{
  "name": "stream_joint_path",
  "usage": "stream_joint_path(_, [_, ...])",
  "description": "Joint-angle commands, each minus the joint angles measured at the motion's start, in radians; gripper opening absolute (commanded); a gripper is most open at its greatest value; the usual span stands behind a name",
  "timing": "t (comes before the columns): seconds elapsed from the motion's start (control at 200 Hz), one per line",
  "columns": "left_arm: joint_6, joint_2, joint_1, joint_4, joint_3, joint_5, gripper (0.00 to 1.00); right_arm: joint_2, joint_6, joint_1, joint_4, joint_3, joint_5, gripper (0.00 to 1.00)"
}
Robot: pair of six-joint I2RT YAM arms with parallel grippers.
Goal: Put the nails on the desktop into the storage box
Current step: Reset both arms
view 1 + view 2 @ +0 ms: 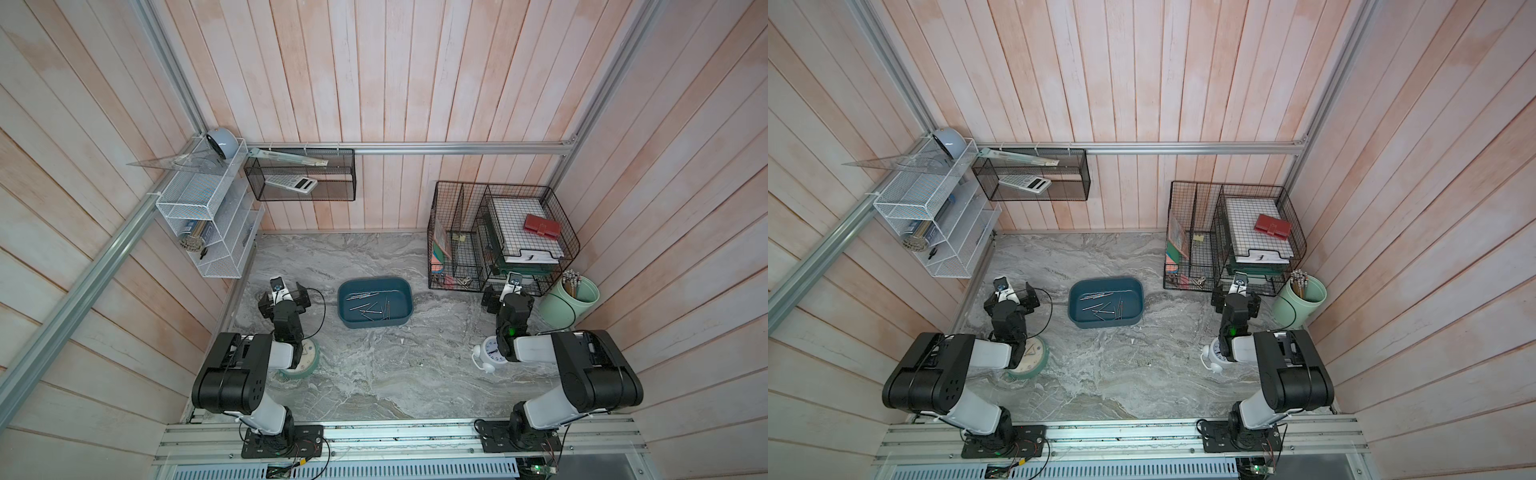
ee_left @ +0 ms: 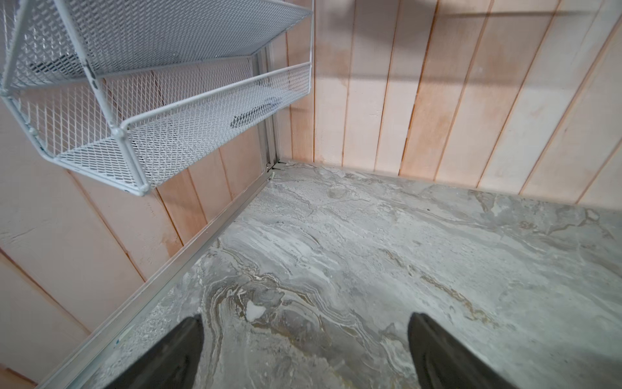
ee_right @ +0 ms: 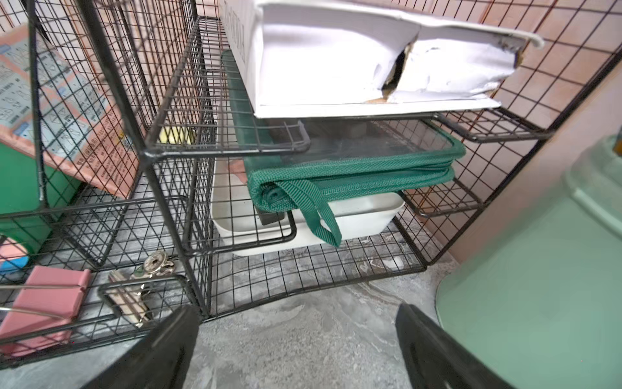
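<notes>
Silver nails [image 1: 370,307] lay inside the blue storage box [image 1: 374,324] in the middle of the desktop [image 1: 374,382]; I saw none left outside. Left gripper [image 2: 306,320] and right gripper [image 3: 298,313] stood wide and empty, well apart from it. The task looked finished.

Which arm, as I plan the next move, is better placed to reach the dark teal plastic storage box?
Left: the left gripper, open, hangs nearer the storage box; the right gripper faces the black wire basket.
</notes>
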Motion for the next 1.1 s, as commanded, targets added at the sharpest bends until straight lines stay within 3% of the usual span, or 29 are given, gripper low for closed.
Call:
stream_joint_path(0.0, [-0.035,-0.010,0.012,-0.089,0.004,0.078,1.00,0.017,0.015,-0.006,-0.009,-0.008,0.006,0.98])
stream_joint_path(1.095, [-0.035,-0.013,0.012,-0.084,0.001,0.080,1.00,0.019,0.017,-0.006,0.002,-0.010,0.005,0.98])
